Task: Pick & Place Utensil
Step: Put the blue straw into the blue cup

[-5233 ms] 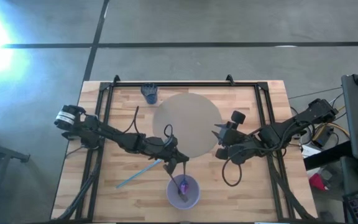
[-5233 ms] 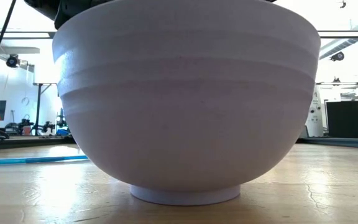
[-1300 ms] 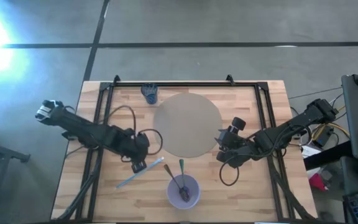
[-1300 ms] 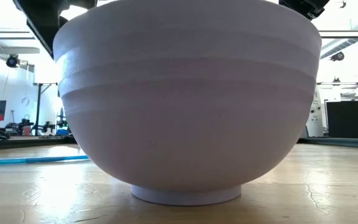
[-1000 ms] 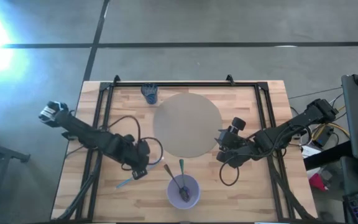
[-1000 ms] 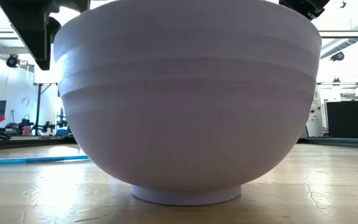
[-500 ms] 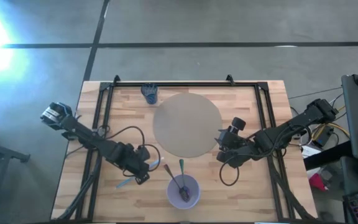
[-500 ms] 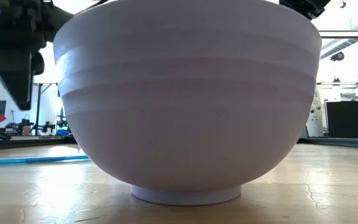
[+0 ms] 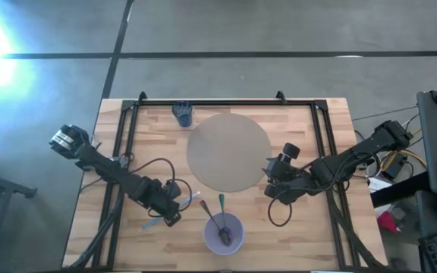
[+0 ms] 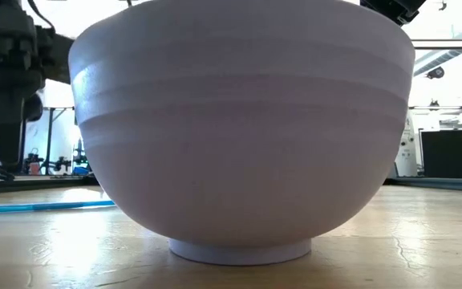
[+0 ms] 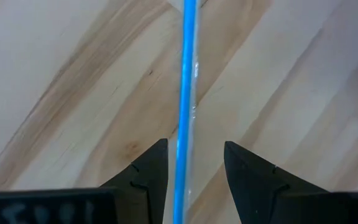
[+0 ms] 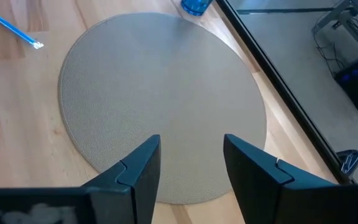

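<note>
1. Bowl [image 9: 224, 233]: stands at the near edge of the bench [image 9: 317, 235]; two utensils lean inside it, handles over the rim.
2. Left end effector [image 9: 174, 210]: low over the blue straw [image 9: 187, 200], just left of the bowl. Fingers [image 11: 146, 174] are spread, one on each side of the straw, not pinching it.
3. Blue straw: lies flat on the wood.
4. Right end effector [image 9: 271, 171]: waits at the right edge of the round mat [image 9: 228, 152], fingers spread.
5. Blue cup [image 9: 182, 114]: stands near the far edge, beside the mat.
</note>
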